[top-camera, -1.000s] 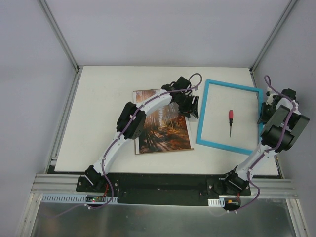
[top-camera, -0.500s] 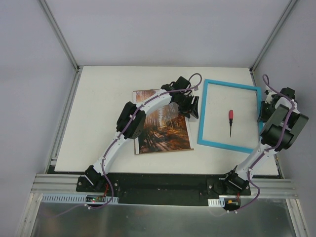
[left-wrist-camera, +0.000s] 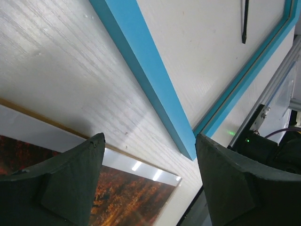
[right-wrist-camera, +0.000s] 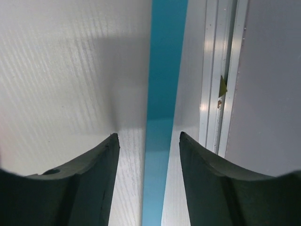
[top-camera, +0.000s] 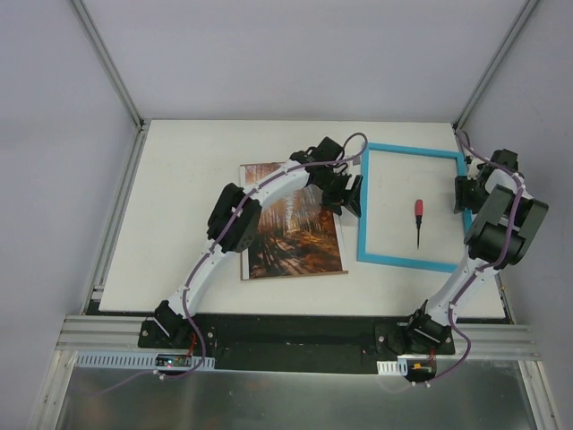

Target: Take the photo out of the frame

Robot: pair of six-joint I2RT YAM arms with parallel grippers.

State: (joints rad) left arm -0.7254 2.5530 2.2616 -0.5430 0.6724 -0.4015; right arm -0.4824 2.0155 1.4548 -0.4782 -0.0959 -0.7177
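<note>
The photo, an autumn forest print, lies flat on the table left of centre; its glossy corner shows in the left wrist view. The turquoise frame lies flat to its right, empty, and shows in the left wrist view. My left gripper is open and empty, above the gap between the photo's right edge and the frame's left bar. My right gripper is open, its fingers straddling the frame's right bar without closing on it.
A red-handled screwdriver lies on the table inside the frame opening; its tip shows in the left wrist view. An aluminium rail runs along the table's right edge, close beside the frame.
My right gripper has moved left onto the frame's right bar. The frame has turned slightly and shifted left. My left gripper has barely moved.
</note>
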